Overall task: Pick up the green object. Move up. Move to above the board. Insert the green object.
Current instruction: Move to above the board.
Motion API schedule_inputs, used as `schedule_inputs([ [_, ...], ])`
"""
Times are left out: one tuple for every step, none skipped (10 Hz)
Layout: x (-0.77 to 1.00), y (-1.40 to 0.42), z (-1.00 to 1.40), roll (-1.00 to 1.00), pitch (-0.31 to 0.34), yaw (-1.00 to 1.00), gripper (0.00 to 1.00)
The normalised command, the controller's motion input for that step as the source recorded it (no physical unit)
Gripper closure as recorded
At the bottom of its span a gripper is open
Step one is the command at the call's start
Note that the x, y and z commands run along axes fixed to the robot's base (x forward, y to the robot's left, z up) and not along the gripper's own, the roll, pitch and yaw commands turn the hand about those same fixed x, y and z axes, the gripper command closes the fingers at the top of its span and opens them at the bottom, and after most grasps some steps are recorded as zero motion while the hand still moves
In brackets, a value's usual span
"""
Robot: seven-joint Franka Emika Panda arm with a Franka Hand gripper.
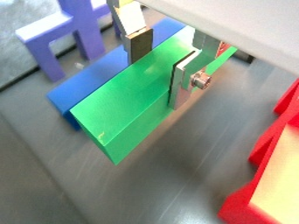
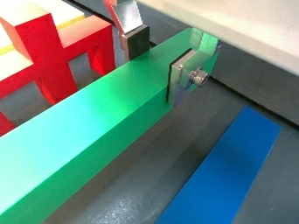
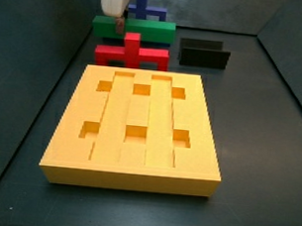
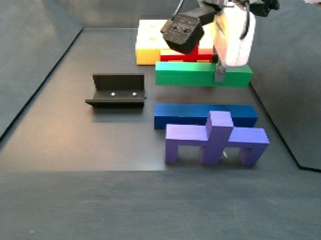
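- Board (image 3: 132, 133), yellow and the largest thing, lies flat with its six square holes empty.
- Green bar (image 4: 204, 75) is held above the floor between the red cross (image 3: 132, 54) and the blue block (image 4: 205, 116).
- Gripper (image 2: 158, 59) straddles the bar, its fingers (image 2: 184, 79) grasping both sides; lifting further straight up should keep the bar level.

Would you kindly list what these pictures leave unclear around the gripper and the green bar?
- Gripper: in a side view only its white body and one finger show; other finger hidden behind the green bar.
- Green bar's far end: cut off by the edge in a wrist view.
- Board: mostly hidden behind the arm in a side view.
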Motion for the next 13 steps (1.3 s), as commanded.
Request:
schedule_inputs([
  [-0.02,0.00,1.40,0.00,0.021,0.00,1.00],
  [-0.04,-0.01,1.40,-0.06,0.014,0.00,1.00],
  [-0.02,0.01,1.40,-0.10,0.004,-0.01,1.00],
  [0.01,0.01,1.40,-0.10,0.042,-0.01,1.00],
  [0.02,0.01,1.40,-0.09,0.059,-0.01,1.00],
  [0.00,0.00,1.40,-0.08,0.065,-0.01,1.00],
  [0.01,0.01,0.61,-0.08,0.053,-0.01,1.00],
  [0.51,-1.40,0.21,-0.01,0.010,1.00,1.00],
  [0.51,-1.40,0.20,0.00,0.013,1.00,1.00],
  [0.53,-1.40,0.19,0.00,0.021,1.00,1.00],
  [0.56,-1.40,0.20,-0.01,0.027,1.00,1.00],
  [0.57,-1.40,0.20,0.00,0.035,1.00,1.00],
  [0.57,-1.40,0.21,0.01,0.042,1.00,1.00],
])
